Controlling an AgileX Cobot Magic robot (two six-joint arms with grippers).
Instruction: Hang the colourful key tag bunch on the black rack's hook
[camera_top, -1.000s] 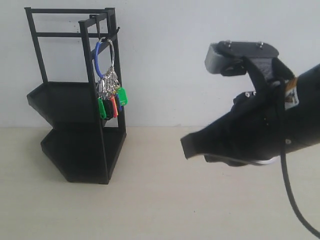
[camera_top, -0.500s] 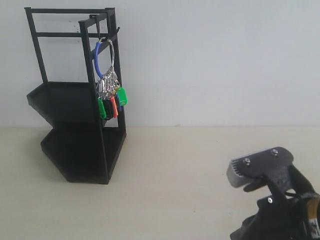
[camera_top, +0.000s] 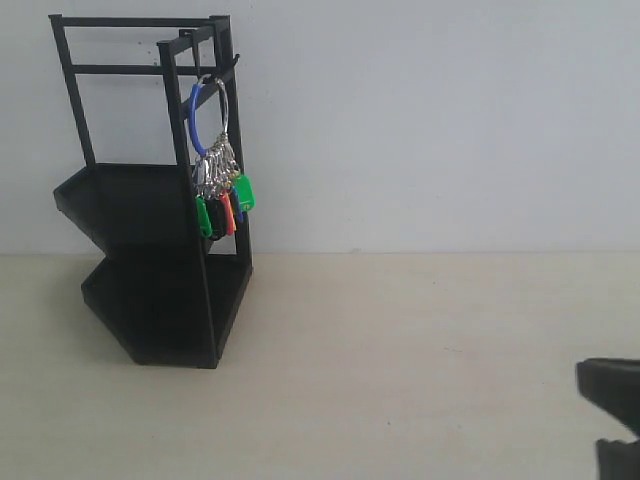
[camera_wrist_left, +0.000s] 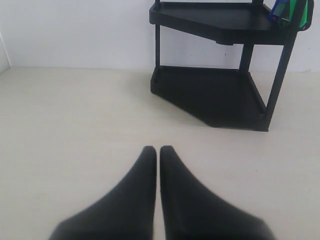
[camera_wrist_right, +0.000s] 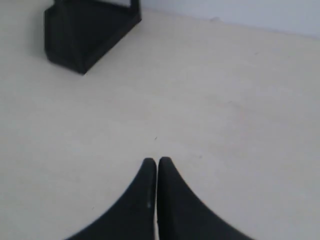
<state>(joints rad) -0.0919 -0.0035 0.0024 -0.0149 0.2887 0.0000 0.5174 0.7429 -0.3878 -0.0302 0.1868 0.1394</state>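
Observation:
The colourful key tag bunch hangs by its blue loop from the hook at the top bar of the black rack, on the left of the exterior view. Green, red and blue tags dangle beside the rack's front upright. In the left wrist view the rack stands ahead, with a few tags at the picture's edge. My left gripper is shut and empty, well above the table. My right gripper is shut and empty too; only a dark part of that arm shows at the exterior view's lower right.
The rack stands on a pale tabletop against a white wall. The right wrist view catches the rack's base some way ahead of the fingers.
My right arm has dropped from mid-height down and to the right, nearly leaving the exterior view. The key tag bunch and rack have not moved.

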